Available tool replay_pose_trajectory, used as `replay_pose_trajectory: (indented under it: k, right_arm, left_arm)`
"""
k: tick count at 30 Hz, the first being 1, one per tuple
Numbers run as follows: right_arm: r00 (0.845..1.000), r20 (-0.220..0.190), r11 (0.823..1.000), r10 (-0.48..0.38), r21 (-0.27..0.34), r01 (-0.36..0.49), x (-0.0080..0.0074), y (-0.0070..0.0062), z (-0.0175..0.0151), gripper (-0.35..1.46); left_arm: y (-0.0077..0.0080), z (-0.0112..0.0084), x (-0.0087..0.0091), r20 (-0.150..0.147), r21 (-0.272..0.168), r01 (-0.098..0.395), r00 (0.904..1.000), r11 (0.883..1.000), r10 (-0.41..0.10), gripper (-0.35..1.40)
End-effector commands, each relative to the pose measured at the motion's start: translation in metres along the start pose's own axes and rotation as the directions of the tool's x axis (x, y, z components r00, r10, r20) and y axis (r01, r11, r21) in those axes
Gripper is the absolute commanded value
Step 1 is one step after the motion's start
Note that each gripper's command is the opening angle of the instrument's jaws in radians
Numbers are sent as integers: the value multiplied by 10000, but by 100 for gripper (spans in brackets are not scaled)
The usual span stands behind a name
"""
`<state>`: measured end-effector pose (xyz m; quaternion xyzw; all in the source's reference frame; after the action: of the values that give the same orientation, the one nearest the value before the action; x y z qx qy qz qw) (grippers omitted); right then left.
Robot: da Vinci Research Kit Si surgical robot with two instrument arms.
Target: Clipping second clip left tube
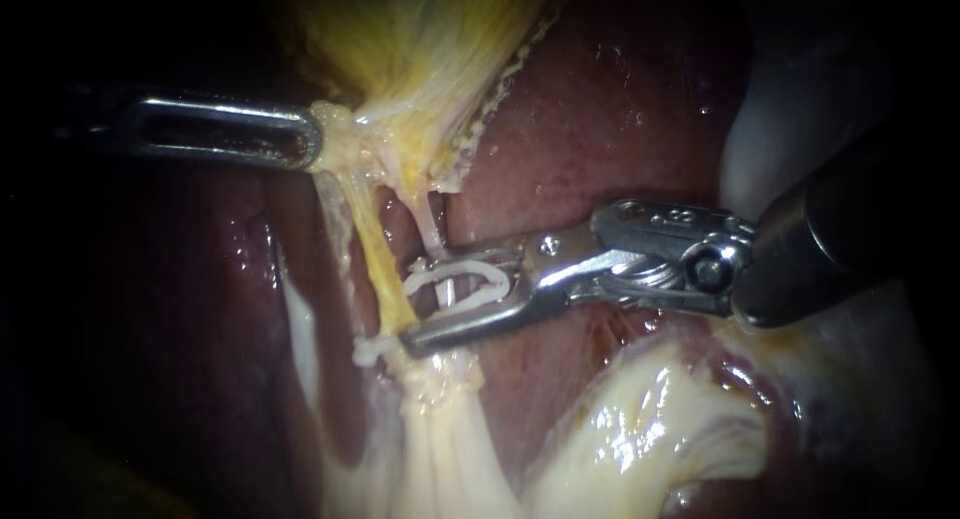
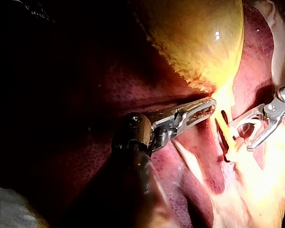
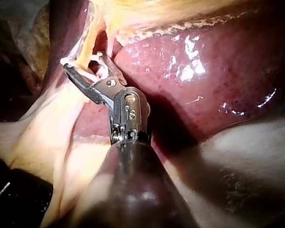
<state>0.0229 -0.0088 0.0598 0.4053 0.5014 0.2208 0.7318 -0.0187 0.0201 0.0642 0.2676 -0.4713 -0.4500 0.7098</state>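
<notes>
White clip [image 1: 470, 270] is carried in right instrument's [image 1: 411, 305] wide jaws, astride thin tube [image 1: 431, 222] (crosswise to jaws); gallbladder [image 1: 420, 39] is gripped by left instrument [image 1: 314, 139].

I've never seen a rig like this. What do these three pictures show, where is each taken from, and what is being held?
This is a surgical robot working on a pig's organs at a bench. The endoscope view looks closely at the tissue; the other two views come from a camera on each arm. The dark red liver lies beside the yellow gallbladder. The left instrument, a thin steel shaft entering from the left, has its claw shut on pale yellowish tissue below the gallbladder. The right instrument holds a white looped clip in its claw, apparently set around a thin pale tube.
</notes>
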Motion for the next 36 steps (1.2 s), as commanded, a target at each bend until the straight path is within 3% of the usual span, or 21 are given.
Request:
replay_pose_trajectory:
  k: [1,10,18,26,31,36]
  right_arm:
    - [10000,-1,10000,-4,4,4,0,1,0,50]
    - [10000,15,10000,-36,-86,37,-3,11,14,50]
    - [10000,-21,9999,-74,-73,74,-3,9,33,50]
    - [9984,-531,9979,185,623,-152,7,-13,51,50]
    - [9951,-884,9911,448,1288,-331,20,-33,58,50]
    - [9927,-1069,9828,554,1814,-353,37,-43,54,49]
  left_arm:
    - [0,0,0,0,3,-1,10000,10000,1,-35]
    - [0,0,0,1,2,0,10000,10000,0,-35]
    - [0,0,0,1,1,0,10000,10000,0,-35]
    - [0,0,0,2,0,0,10000,10000,0,-35]
    - [0,0,0,2,0,0,10000,10000,0,-35]
    - [0,0,0,1,1,0,10000,10000,0,-35]
